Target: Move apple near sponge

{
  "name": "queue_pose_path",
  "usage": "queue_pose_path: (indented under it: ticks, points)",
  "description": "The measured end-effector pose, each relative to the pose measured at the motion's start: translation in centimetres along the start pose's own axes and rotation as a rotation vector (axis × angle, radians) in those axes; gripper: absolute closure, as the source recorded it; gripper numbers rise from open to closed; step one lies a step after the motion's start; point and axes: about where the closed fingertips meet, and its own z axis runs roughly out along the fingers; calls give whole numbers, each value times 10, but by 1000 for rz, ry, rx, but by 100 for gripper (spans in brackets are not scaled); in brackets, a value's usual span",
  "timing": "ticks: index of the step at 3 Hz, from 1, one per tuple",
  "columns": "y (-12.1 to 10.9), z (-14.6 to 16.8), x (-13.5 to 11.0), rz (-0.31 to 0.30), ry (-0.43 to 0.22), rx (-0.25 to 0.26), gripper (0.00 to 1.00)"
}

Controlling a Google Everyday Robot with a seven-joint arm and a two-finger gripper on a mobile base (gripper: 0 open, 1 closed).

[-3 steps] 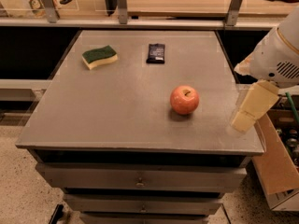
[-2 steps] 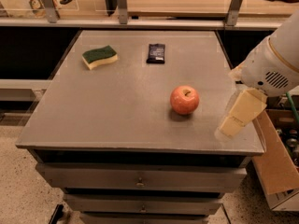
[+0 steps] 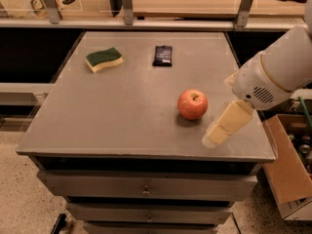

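The apple (image 3: 192,104) sits on the grey metal tabletop (image 3: 122,116), right of centre and towards the front edge, its stem dimple turned upward and a small shadow under it. The gripper (image 3: 219,129) hangs just beside it, on the apple's right as I look at it and a little nearer the front edge. Its pale yellow end slants down and in towards the fruit. There is a narrow gap between the two, so nothing touches the apple and nothing is held. The gripper is spread fully open. The bulky white arm (image 3: 278,72) behind it reaches in from the right side of the table.

The sponge (image 3: 104,59) lies well apart from both, at the far left of the tabletop, green layer up over yellow foam, turned slightly askew. A flat black packet (image 3: 163,55) lies near it, further along the back towards the middle. Under the top are drawer fronts (image 3: 146,186), and an open cardboard box (image 3: 287,169) stands on the floor at the right.
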Motion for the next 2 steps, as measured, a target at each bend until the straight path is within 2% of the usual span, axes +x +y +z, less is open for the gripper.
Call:
queue_pose_path:
  ticks: [2]
  points:
    - [-40,30,-21,38,-67,36,0]
